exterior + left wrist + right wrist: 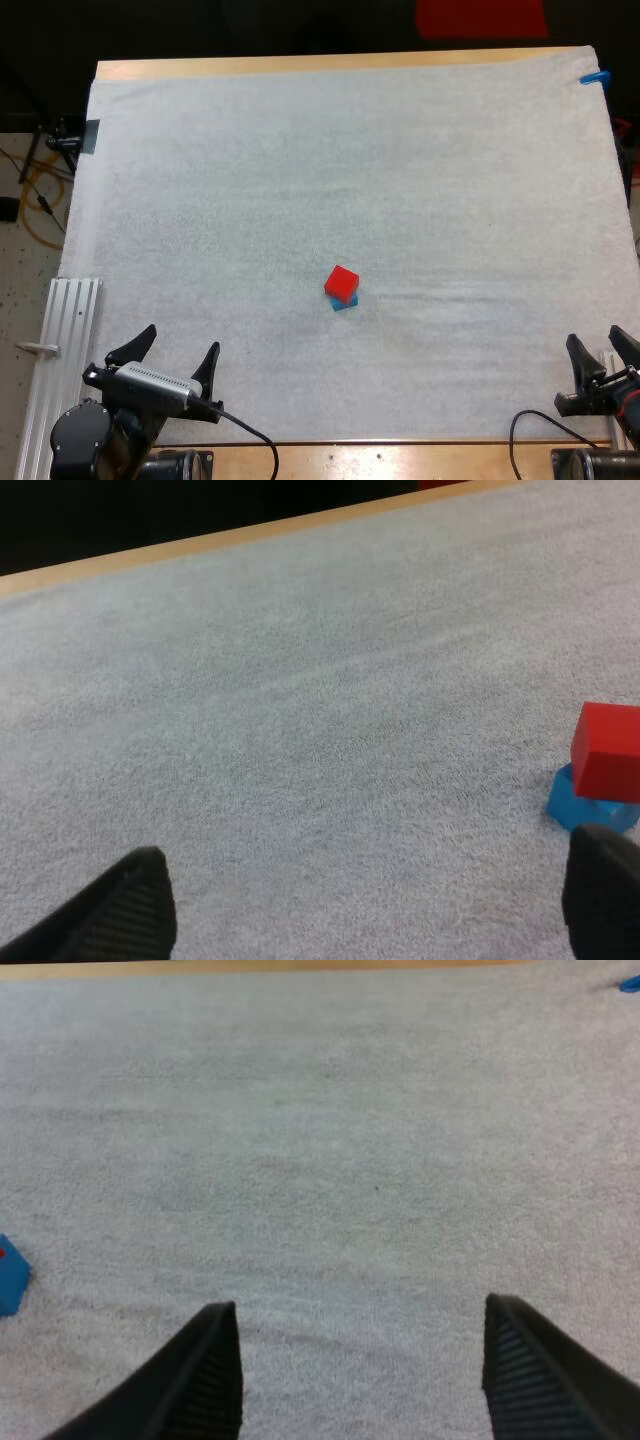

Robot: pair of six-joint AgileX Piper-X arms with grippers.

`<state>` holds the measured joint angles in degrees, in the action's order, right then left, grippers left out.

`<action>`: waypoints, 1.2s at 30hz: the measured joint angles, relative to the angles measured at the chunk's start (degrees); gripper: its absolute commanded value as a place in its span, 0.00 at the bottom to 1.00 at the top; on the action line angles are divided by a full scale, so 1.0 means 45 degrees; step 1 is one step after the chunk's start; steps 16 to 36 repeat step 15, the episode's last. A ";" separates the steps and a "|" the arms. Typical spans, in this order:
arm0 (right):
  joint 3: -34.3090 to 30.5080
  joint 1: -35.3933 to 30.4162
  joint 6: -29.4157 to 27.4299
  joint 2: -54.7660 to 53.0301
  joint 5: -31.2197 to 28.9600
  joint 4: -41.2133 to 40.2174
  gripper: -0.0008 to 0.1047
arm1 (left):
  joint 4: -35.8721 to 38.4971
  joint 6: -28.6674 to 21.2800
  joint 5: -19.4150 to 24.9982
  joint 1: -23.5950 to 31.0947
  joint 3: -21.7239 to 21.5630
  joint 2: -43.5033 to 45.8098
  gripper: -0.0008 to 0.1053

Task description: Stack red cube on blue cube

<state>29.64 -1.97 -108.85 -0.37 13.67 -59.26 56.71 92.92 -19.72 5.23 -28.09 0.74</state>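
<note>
Starting nearest you, your left gripper [180, 340] and right gripper [596, 338] sit at the near edge of the white towelling mat [350, 150], both with fingers spread wide, holding nothing. Farther out, between them, the red cube [342, 283] rests skewed atop the blue cube [346, 302], with mat stretching around them to the far edge of the wooden table [300, 65].

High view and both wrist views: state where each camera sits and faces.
High view: behind the arms, looking forward and down on the white mat; left gripper and right gripper show, jaws open.
Left wrist view: on the left arm, low, facing the mat's far edge; own jaws show.
Right wrist view: on the right arm, low, facing forward; own jaws show.
Shared: high and left wrist views both show red cube on blue cube.
</note>
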 measured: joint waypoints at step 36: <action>0.0000 0.0000 0.0000 0.0000 0.0003 0.0000 0.50 | 0.0000 0.0000 0.0000 0.0000 0.0000 0.0000 0.73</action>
